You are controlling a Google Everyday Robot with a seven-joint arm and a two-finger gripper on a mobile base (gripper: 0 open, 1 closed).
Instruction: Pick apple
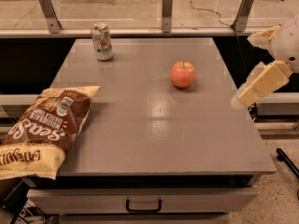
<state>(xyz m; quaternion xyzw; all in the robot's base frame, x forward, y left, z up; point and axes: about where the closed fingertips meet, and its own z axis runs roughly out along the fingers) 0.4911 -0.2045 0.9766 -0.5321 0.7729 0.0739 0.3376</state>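
The apple (182,74) is small, round and orange-red with a short dark stem. It sits upright on the grey table (140,125), right of centre towards the back. My gripper (243,71) hangs at the table's right edge, to the right of the apple and apart from it. Its two cream fingers are spread, one high (262,34) and one low (261,84), with nothing between them.
A drink can (102,42) stands at the back left of the table. A brown and yellow chip bag (44,129) lies over the front left edge. A railing with metal posts (167,10) runs behind the table. A drawer handle (143,204) is below the front edge.
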